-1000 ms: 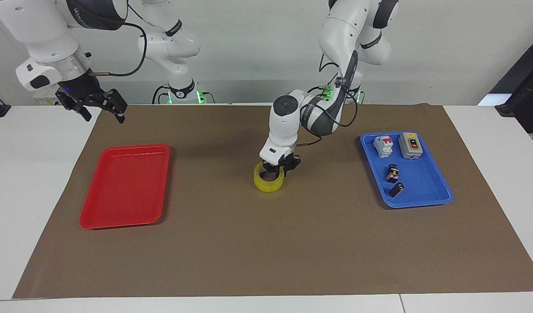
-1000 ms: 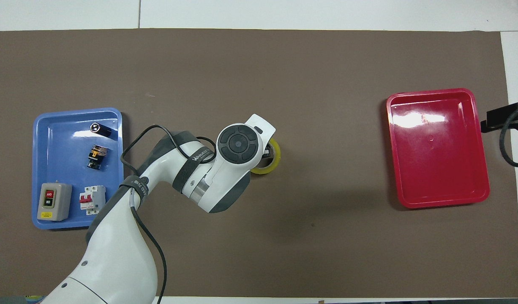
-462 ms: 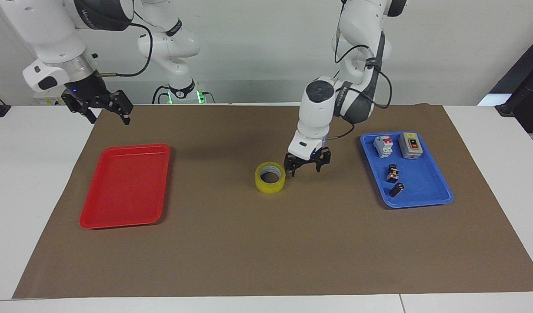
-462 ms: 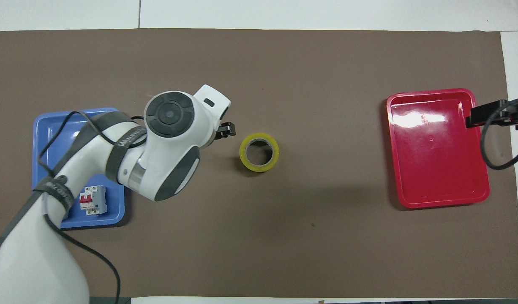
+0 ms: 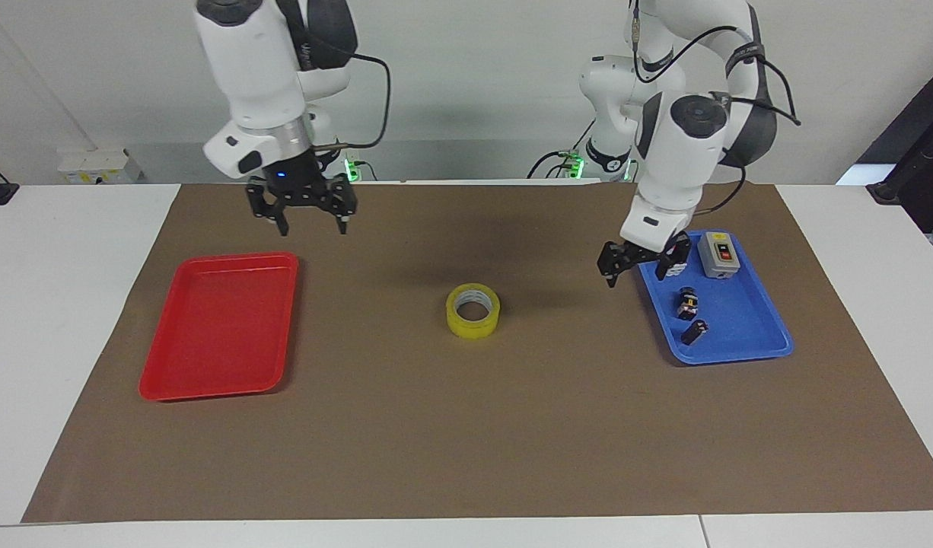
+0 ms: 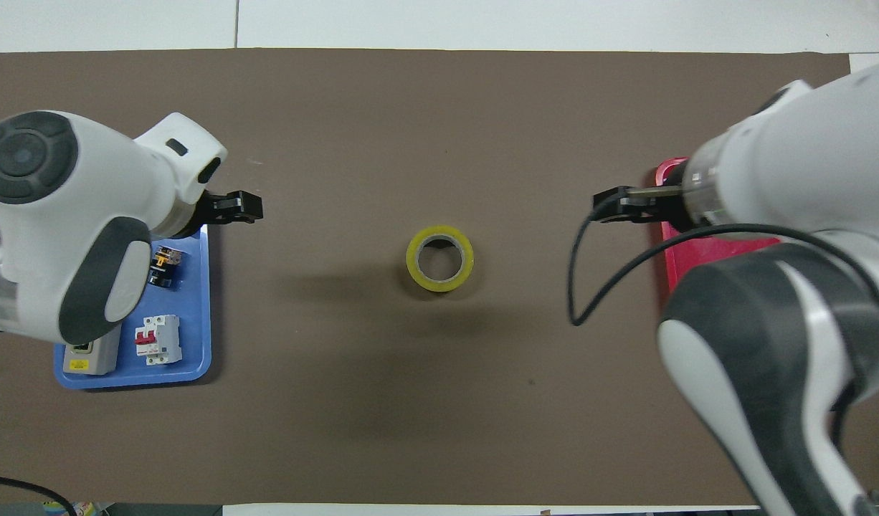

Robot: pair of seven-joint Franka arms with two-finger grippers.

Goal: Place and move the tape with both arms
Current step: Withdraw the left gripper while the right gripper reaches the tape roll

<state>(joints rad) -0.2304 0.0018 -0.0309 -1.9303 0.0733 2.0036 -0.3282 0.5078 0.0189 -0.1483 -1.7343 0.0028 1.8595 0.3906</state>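
The right gripper (image 5: pixel 305 215) hangs empty and spread above the mat near the red tray's (image 5: pixel 179 371) robot-side corner; the left gripper (image 5: pixel 643 262), also empty and open, hangs at the blue tray's (image 5: pixel 771 347) edge. The tape (image 5: pixel 472 310) lies flat mid-bench, at the right gripper's four o'clock in the facing view. Probably the handover step: the right arm must descend and straddle the roll's wall.

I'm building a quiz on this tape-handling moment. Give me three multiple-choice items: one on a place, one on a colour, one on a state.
1. Where does the tape roll lie?
A. in the red tray
B. on the brown mat between the two trays
C. in the blue tray

2. What colour is the tray holding the switch box?
A. blue
B. green
C. red

3. How is the left gripper?
A. shut on the tape
B. open and holding nothing
C. resting in the red tray

Answers: 1 B, it sits flat on the mat, apart from the red tray. 2 A, its rim is blue. 3 B, its fingers are spread over the blue tray's edge.
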